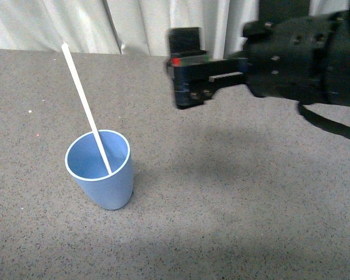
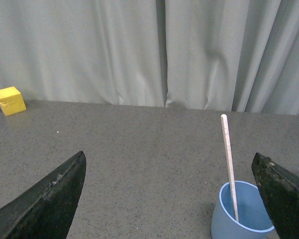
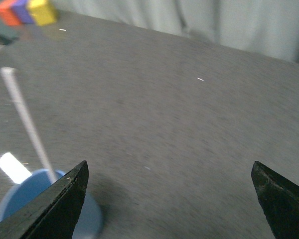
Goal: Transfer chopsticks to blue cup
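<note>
chopstick (image 1: 85, 107) in blue cup (image 1: 108, 189) leans up-left; left gripper (image 2: 169, 164), right gripper (image 3: 169, 172) both spread.

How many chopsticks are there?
1. The chopstick stands leaning in the cup, its top sticking out well above it. No others show.

I take this for a robot lab's test bench: a grey speckled tabletop (image 1: 251, 204) backed by pale curtains (image 2: 89, 50), with coloured blocks (image 3: 25, 11) near them.
</note>
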`<state>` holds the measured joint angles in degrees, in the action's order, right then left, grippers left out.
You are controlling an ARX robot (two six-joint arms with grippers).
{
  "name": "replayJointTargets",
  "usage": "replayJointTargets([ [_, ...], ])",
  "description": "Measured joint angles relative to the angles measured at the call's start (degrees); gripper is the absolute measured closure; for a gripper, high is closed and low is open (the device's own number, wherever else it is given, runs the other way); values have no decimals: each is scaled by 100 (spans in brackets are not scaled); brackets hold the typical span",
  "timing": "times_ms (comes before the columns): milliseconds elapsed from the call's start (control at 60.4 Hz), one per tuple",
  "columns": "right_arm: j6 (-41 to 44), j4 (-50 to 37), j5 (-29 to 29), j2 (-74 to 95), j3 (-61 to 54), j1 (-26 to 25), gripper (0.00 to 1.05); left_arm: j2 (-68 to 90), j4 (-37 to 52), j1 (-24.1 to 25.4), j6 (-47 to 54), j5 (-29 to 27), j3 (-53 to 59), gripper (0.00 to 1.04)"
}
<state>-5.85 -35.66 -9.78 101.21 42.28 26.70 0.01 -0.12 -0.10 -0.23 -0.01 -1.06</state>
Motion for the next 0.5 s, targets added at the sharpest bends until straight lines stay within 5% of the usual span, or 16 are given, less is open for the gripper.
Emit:
replayJointTargets([
  [199,74,317,1266,-619,-704,-850,10,0,0,0,0,2,0,7],
  [298,361,-1987,2352,-706,-1517,-1180,26,0,0,0,0,4,0,7],
  [381,463,-3008,2306,-1073,-2041,-1359,41,7,0,0,0,-4,0,7],
  [496,529,-3136,2083,-1696,-2505,-1539,60,4,0,0,0,2,0,7],
])
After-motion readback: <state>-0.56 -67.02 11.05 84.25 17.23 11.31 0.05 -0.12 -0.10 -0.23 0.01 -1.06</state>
